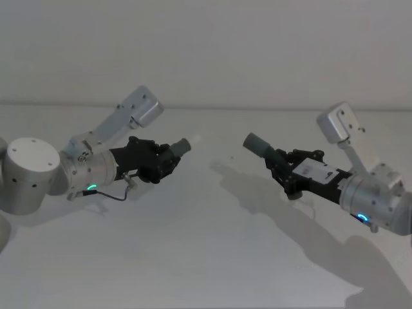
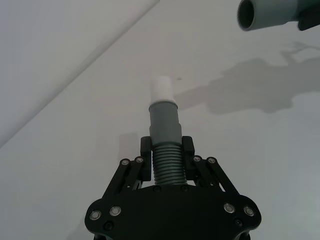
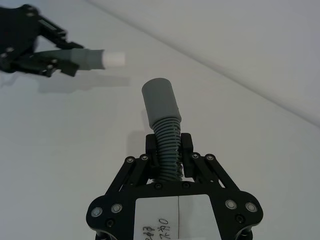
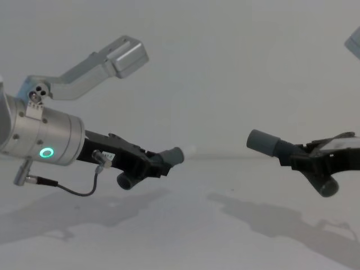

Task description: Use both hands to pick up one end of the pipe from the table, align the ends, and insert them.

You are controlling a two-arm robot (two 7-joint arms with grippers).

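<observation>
Both arms are loaded and raised off the white matte table (image 1: 206, 264), working toward each other over its middle. The left black plastic gripper (image 2: 166, 146) is clamped on the ribs of the left dark-grey curved hose piece (image 2: 164, 122), just behind its smooth cuff, with the narrow white tip (image 2: 162, 89) sticking out ahead. Its fingers are nearly closed, with only hose between them. The right black plastic gripper (image 3: 169, 144) has the same hold on the right dark-grey ribbed hose piece (image 3: 161, 105), whose open cuff faces the left one. The two ends are well apart. Pose: the left arm reaches in from the table's left edge and the right arm from its right edge. Both angle inward and nose-up, so the axes make a shallow peak, not one line. In the chest view the right cuff sits a bit higher. My read is that this is the alignment step and insertion hasn't started. To do it well: level both noses, match heights, and get the tip and bore coaxial first. Then close the gap straight along that axis. The ribs will probably flex, so an off-axis push could kick a cuff sideways. Go slow at contact.
</observation>
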